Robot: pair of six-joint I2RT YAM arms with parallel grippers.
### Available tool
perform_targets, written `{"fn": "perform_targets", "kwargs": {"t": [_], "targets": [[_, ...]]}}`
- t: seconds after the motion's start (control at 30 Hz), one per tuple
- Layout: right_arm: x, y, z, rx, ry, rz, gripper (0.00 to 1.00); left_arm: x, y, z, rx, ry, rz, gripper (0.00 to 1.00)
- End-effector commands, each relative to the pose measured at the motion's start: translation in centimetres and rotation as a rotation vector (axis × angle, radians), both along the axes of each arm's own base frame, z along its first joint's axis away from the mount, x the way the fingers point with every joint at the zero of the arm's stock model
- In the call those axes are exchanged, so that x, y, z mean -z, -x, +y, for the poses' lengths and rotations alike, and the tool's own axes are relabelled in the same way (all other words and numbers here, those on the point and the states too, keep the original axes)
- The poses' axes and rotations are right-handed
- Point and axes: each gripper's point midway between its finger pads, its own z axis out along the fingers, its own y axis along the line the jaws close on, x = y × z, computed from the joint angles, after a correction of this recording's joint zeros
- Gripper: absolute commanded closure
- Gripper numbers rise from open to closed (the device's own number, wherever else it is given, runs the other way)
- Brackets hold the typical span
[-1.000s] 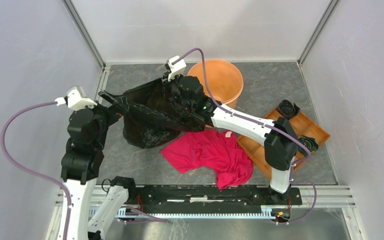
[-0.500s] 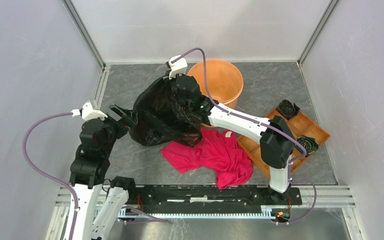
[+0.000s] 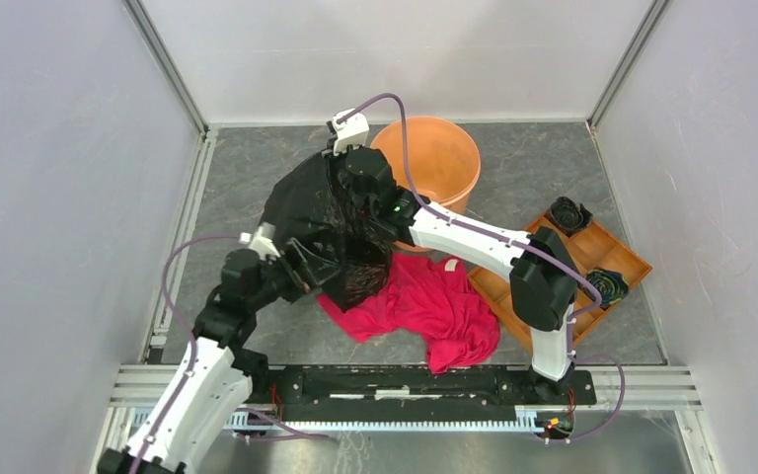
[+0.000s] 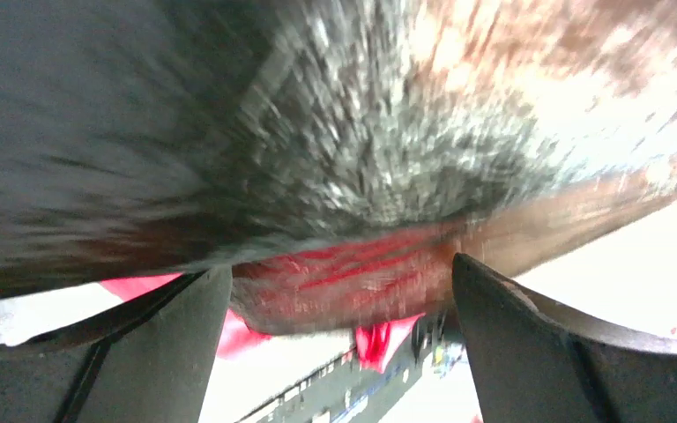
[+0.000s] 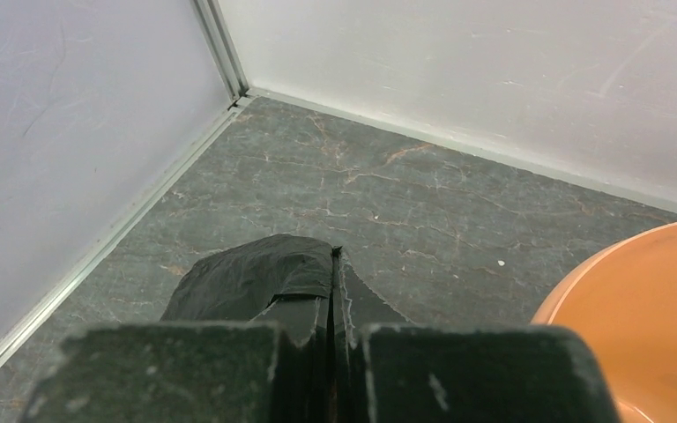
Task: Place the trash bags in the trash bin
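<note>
The black trash bag (image 3: 301,207) hangs bunched from my right gripper (image 3: 341,183), just left of the pale-orange trash bin (image 3: 444,163). In the right wrist view the right gripper (image 5: 333,304) is shut on an edge of the bag (image 5: 247,278), and the bin's rim (image 5: 643,300) shows at the right. My left gripper (image 3: 314,262) is open at the bag's lower part. The left wrist view is blurred: the open fingers (image 4: 172,352) stand wide apart, with the bag's film (image 4: 335,159) just above them.
A red cloth (image 3: 419,301) lies on the floor below the bag. A brown compartment tray (image 3: 624,249) at the right holds two dark round items (image 3: 568,212). Walls close off the left, back and right sides.
My left gripper has swung from beside the bag's edge right and down to the bag's lower part. The bag, spread out toward the left gripper before, now hangs bunched from the right gripper.
</note>
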Motion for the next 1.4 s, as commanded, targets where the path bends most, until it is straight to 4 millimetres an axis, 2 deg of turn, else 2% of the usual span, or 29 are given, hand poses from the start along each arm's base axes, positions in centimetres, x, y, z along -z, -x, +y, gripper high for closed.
{"fn": "perform_targets", "kwargs": {"t": [0.0, 0.03, 0.1, 0.2, 0.37, 0.53, 0.73, 0.8, 0.83, 0.87, 0.9, 1.0, 1.1, 1.13, 1.2, 1.23, 1.27, 1.37], "targets": [[-2.1, -0.3, 0.4, -0.004, -0.056, -0.026, 1.00, -2.0, 0.0, -3.8, 0.093, -0.023, -0.102, 0.00], [-2.1, -0.4, 0.3, -0.001, -0.054, -0.027, 1.00, -0.8, 0.1, -4.3, 0.081, -0.066, -0.078, 0.00], [-2.2, -0.4, 0.2, 0.002, -0.055, -0.027, 1.00, 1.7, -0.7, -4.0, -0.007, -0.140, -0.026, 0.00], [-2.1, -0.5, 0.1, 0.000, -0.053, -0.025, 1.00, 3.6, -1.4, -4.2, -0.057, -0.196, -0.015, 0.00], [-2.0, -0.7, 0.1, -0.002, -0.058, -0.022, 1.00, 4.7, -1.3, -4.8, -0.084, -0.187, -0.035, 0.00], [-2.1, -0.8, 0.3, -0.021, -0.079, -0.017, 1.00, 6.6, -0.8, -3.2, -0.183, -0.265, -0.023, 0.00], [-2.2, -0.8, 0.5, -0.036, -0.084, -0.016, 1.00, 9.1, -0.6, -2.1, -0.256, -0.372, 0.090, 0.01], [-2.1, -0.7, 0.6, -0.043, -0.081, -0.015, 1.00, 9.8, -0.6, -2.0, -0.269, -0.402, 0.126, 0.07], [-2.3, -0.7, 0.6, -0.046, -0.083, -0.015, 1.00, 10.0, -0.6, -1.8, -0.277, -0.420, 0.133, 0.13], [-2.3, -0.7, 0.6, -0.051, -0.081, -0.015, 1.00, 9.9, -0.8, -1.6, -0.288, -0.431, 0.129, 0.21], [-2.4, -0.5, 0.7, -0.064, -0.077, -0.017, 0.99, 9.5, -0.9, -1.4, -0.292, -0.441, 0.116, 0.36], [-3.6, 0.5, 1.1, -0.133, -0.039, -0.044, 1.00, 6.1, -1.6, -0.6, -0.304, -0.464, 0.030, 0.73], [-5.8, 1.9, 0.7, -0.208, 0.024, -0.118, 1.00, -0.1, -1.7, 1.1, -0.324, -0.476, -0.099, 0.93], [-6.5, 2.3, 0.3, -0.219, 0.047, -0.142, 1.00, -2.6, -1.6, 1.8, -0.338, -0.468, -0.145, 0.97], [-9.0, 3.1, -1.1, -0.221, 0.088, -0.196, 1.00, -7.7, -1.2, 3.1, -0.359, -0.430, -0.244, 0.98], [-10.5, 3.6, -2.0, -0.214, 0.094, -0.213, 1.00, -10.9, -0.9, 3.7, -0.359, -0.412, -0.315, 0.98], [-11.6, 4.0, -2.8, -0.209, 0.104, -0.231, 1.00, -13.5, -0.6, 4.0, -0.352, -0.394, -0.375, 0.98], [-16.7, 5.8, -6.3, -0.170, 0.103, -0.323, 0.99, -21.2, 0.4, 4.2, -0.302, -0.343, -0.549, 0.98]]}}
